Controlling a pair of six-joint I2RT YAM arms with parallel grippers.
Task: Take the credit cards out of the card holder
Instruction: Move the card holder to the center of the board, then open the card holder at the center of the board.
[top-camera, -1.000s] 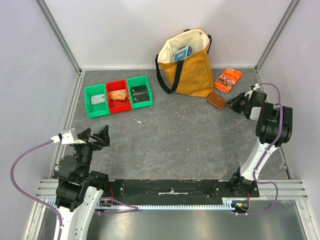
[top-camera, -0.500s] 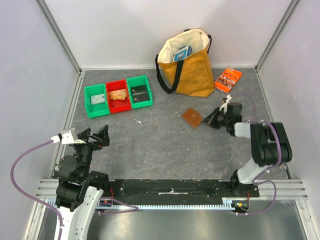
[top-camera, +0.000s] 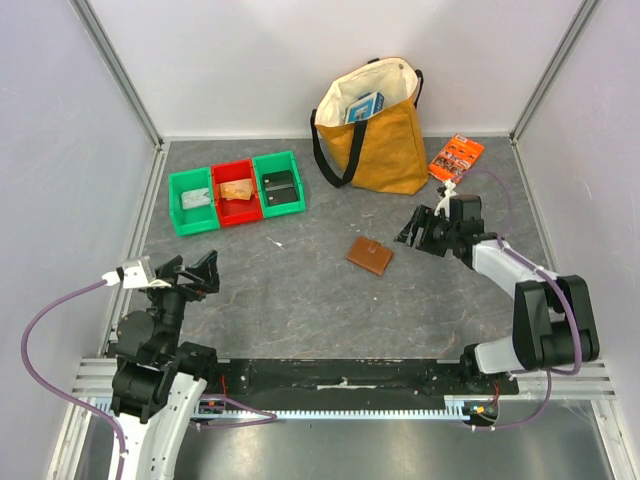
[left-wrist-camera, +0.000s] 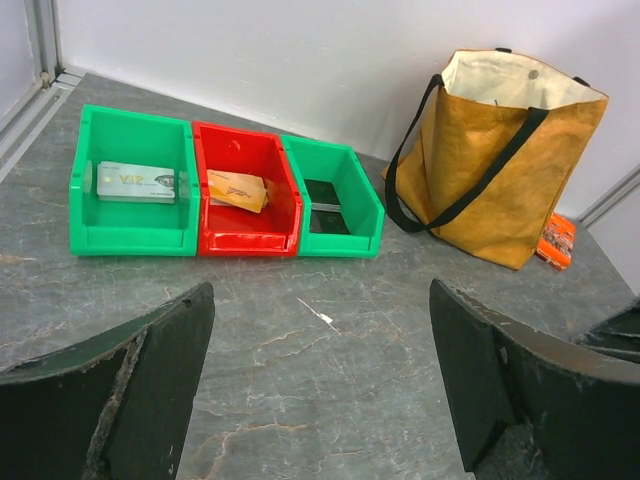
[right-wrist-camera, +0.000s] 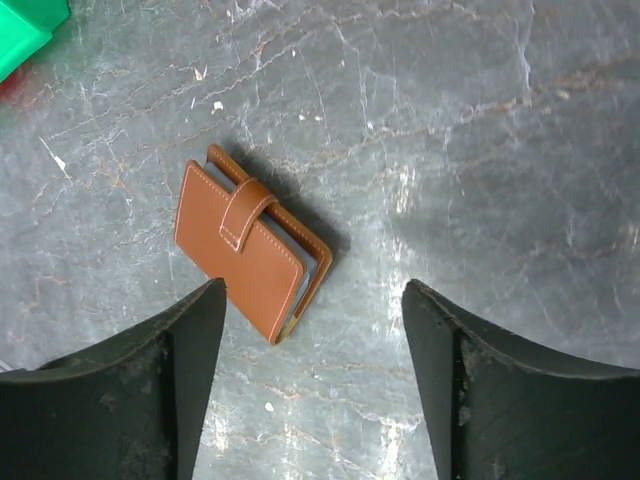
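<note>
Right wrist view: right gripper (right-wrist-camera: 312, 300), jaws apart and empty; closed card holder (right-wrist-camera: 250, 255) lies just ahead, credit cards not yet out.

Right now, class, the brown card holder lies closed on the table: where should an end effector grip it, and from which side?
Likely from straight above, pinching the card holder across its shorter span, one finger on each long edge, clear of the strap. It lies flat and closed, so nothing sticks up; the open right end effector hovers nearest.

Brown leather card holder (right-wrist-camera: 243, 256), folded shut, tab across, flat.
</note>
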